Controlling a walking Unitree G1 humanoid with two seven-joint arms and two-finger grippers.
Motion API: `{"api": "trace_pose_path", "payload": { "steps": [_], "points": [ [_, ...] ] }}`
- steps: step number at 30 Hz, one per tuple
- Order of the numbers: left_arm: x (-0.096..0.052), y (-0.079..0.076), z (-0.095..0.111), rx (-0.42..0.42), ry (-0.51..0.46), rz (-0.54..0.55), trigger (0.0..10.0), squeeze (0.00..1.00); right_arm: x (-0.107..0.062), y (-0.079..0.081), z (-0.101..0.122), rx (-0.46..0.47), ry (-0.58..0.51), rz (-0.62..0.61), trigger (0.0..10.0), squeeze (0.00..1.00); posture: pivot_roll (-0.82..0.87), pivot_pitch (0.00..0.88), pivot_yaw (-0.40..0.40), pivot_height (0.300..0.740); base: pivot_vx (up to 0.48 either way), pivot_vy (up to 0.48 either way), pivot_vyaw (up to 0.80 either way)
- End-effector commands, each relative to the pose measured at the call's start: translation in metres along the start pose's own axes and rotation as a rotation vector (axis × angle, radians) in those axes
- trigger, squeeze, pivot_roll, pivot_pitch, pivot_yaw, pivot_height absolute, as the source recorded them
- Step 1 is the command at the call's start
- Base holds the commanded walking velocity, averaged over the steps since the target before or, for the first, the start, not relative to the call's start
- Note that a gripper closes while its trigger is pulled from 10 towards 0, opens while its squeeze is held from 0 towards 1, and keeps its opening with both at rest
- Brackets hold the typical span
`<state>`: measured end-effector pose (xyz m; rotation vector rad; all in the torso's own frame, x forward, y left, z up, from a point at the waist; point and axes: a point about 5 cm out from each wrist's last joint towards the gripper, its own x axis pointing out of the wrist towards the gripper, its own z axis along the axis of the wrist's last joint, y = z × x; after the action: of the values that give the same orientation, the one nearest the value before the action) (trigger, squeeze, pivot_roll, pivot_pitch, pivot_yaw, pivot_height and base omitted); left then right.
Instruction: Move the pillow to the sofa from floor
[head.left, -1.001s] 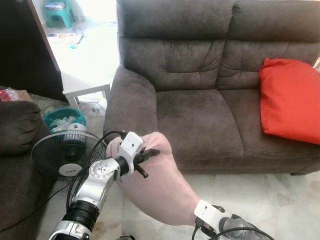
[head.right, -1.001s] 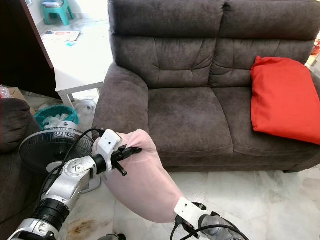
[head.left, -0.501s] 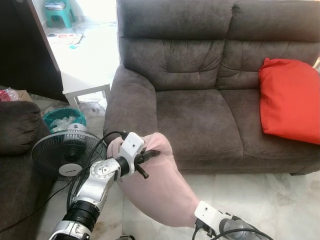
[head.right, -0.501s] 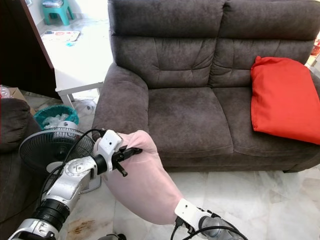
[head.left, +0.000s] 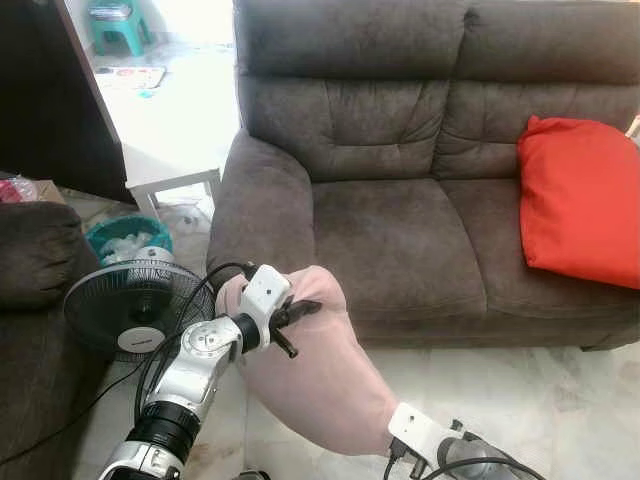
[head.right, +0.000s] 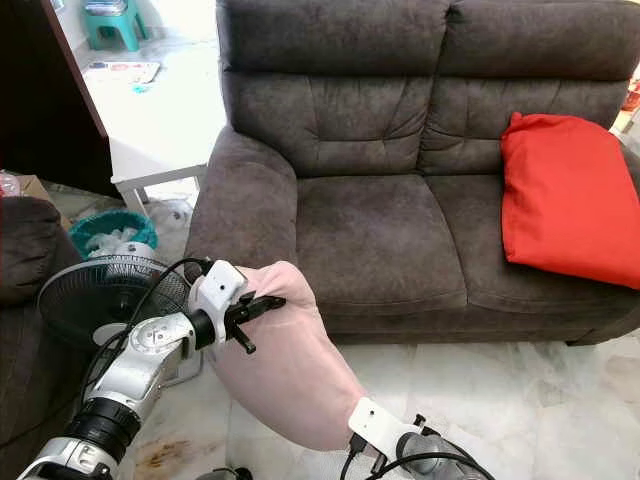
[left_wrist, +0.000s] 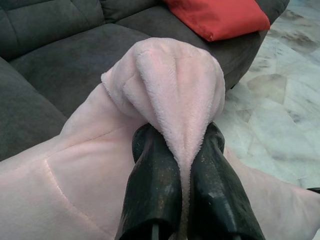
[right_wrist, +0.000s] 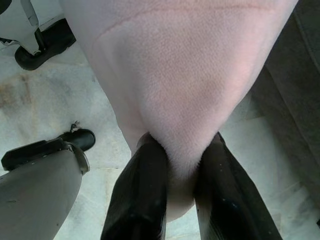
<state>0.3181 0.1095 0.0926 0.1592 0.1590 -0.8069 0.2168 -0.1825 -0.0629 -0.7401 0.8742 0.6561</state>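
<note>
Nearest, the right gripper (right_wrist: 172, 200) pinches the low corner of a pale pink plush pillow (head.left: 320, 380), its fingers closed on a fold. The left gripper (left_wrist: 182, 195) clamps the upper corner the same way. The pillow hangs slack between them above the marble floor (head.left: 560, 400), looking light, soft and floppy; bunched corners seem the surest holds. Beyond stands the dark brown sofa (head.left: 390, 240), a red cushion (head.left: 580, 200) on its right seat.
</note>
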Motion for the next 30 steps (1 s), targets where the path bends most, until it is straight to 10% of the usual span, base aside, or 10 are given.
{"api": "trace_pose_path", "payload": {
  "steps": [1,17,25,26,27,28,30],
  "points": [
    [0.007,-0.002,0.024,0.067,-0.083,-0.021,10.0,0.00,0.000,0.001,0.000,0.018,-0.013,-0.002,0.0,0.00,0.06,0.001,-0.053,0.740,0.000,0.000,0.00],
    [0.005,-0.004,0.016,0.083,-0.047,-0.022,10.0,0.00,-0.002,-0.008,0.012,0.100,-0.110,-0.049,0.0,0.00,0.05,0.015,-0.057,0.740,0.000,0.000,0.00],
    [-0.001,0.002,0.002,0.056,-0.018,0.072,10.0,0.00,-0.015,-0.045,0.031,0.351,-0.329,-0.253,0.0,0.00,0.05,0.022,-0.059,0.740,0.000,0.000,0.00],
    [-0.002,0.004,0.000,0.047,-0.018,0.110,10.0,0.00,-0.018,-0.051,0.034,0.407,-0.372,-0.290,5.9,0.00,0.05,0.026,-0.061,0.740,0.000,0.000,0.00],
    [-0.003,0.006,-0.002,0.040,-0.019,0.136,10.0,0.00,-0.020,-0.055,0.036,0.443,-0.401,-0.315,5.9,0.00,0.05,0.026,-0.061,0.740,0.000,0.000,0.00],
    [-0.004,0.006,-0.003,0.035,-0.021,0.156,10.0,0.00,-0.022,-0.058,0.036,0.466,-0.421,-0.330,10.0,0.00,0.05,0.028,-0.062,0.740,0.000,0.000,0.00],
    [-0.005,0.008,-0.006,0.001,-0.030,0.215,10.0,0.00,-0.028,-0.065,0.038,0.516,-0.471,-0.402,10.0,0.00,0.05,0.030,-0.061,0.740,0.000,0.000,0.00]
  ]
}}
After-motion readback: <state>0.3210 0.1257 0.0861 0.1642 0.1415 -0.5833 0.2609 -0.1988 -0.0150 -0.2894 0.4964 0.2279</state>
